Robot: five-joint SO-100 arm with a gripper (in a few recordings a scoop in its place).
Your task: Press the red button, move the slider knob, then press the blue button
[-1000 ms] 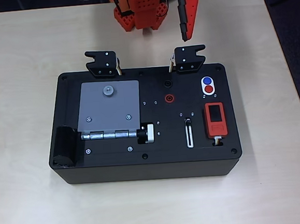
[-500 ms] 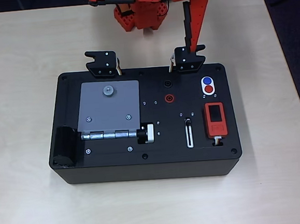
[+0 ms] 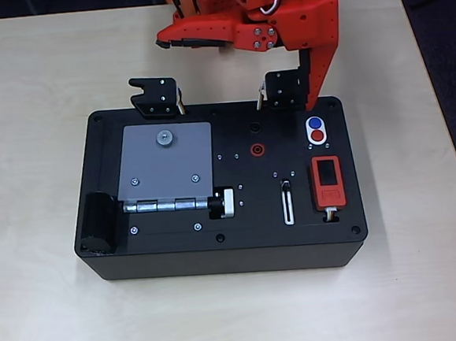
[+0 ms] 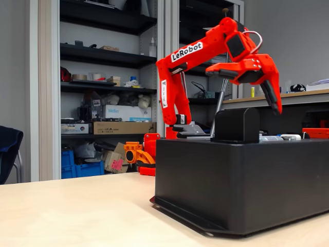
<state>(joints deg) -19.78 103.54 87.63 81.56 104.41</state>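
Observation:
The red button [image 3: 318,136] and the blue button [image 3: 314,122] share a white oval at the back right of the black box [image 3: 171,254]; blue is the farther one. The slider knob [image 3: 286,186] sits at the top end of its white-outlined slot [image 3: 288,207]. My red gripper [image 3: 235,75] is open wide. One finger [image 3: 312,101] points down at the box's back edge, just behind the blue button and apart from it. The other finger [image 3: 182,41] sticks out to the left. In the fixed view the gripper [image 4: 243,90] hangs above the box [image 4: 241,180].
Two black brackets [image 3: 157,97] [image 3: 283,91] stand at the box's back edge; the right one is beside the downward finger. An orange-red block with a screen [image 3: 327,182], a red socket [image 3: 256,148], a grey hinged plate [image 3: 166,161] and a ribbed knob [image 3: 226,203] are on the box.
The arm has reached forward from behind the box. Its downward finger came from over the table to the box's back edge, near the blue button.

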